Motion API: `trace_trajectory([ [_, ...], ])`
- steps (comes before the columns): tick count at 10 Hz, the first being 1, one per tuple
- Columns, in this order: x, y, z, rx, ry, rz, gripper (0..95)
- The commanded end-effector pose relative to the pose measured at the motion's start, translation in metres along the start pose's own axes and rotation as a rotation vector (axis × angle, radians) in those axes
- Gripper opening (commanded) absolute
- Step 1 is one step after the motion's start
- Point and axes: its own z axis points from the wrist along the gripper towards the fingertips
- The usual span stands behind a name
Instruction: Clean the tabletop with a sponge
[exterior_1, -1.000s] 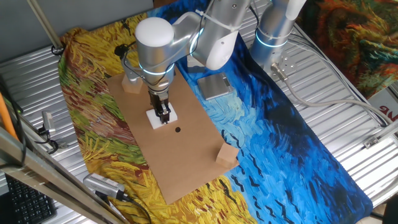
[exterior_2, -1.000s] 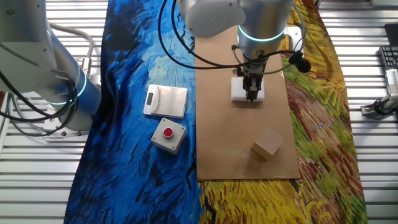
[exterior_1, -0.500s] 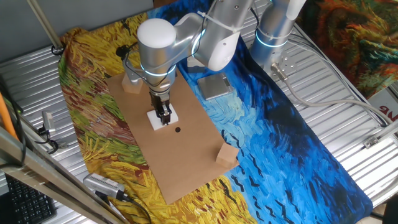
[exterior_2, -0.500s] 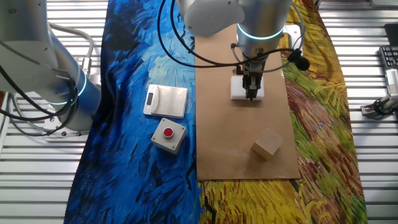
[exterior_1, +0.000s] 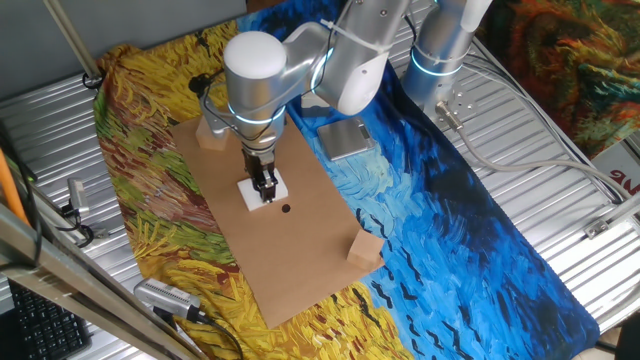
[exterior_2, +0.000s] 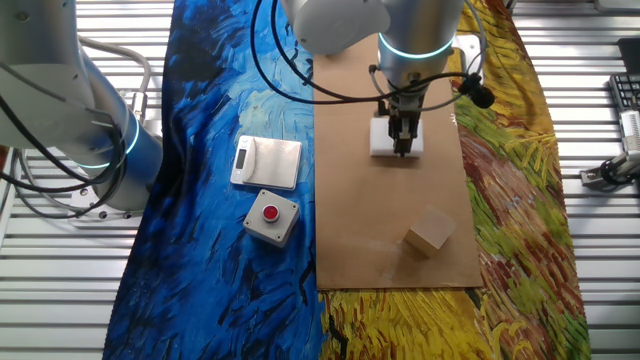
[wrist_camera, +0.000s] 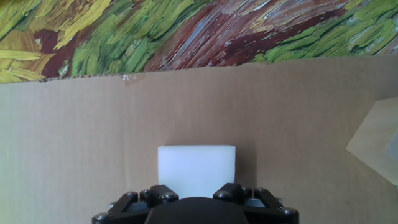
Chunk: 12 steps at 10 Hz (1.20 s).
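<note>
Tool clamped on sponge, pressing it flat against tabletop near its middle, black spot just beside the white block, tan wooden cube well apart at board's edge.

I see bare board open ahead of my pincer, past the black spot; one wooden cube stands at its far edge, another behind near the arm, both well apart from my pincer.
</note>
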Motion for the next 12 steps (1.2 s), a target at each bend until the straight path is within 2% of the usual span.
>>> trace_trajectory([
  [1, 0.0, 0.001, 0.0, 0.0, 0.0, 0.0, 57.0],
  [12, 0.003, 0.023, -0.001, 0.0, -0.009, 0.012, 57.0],
])
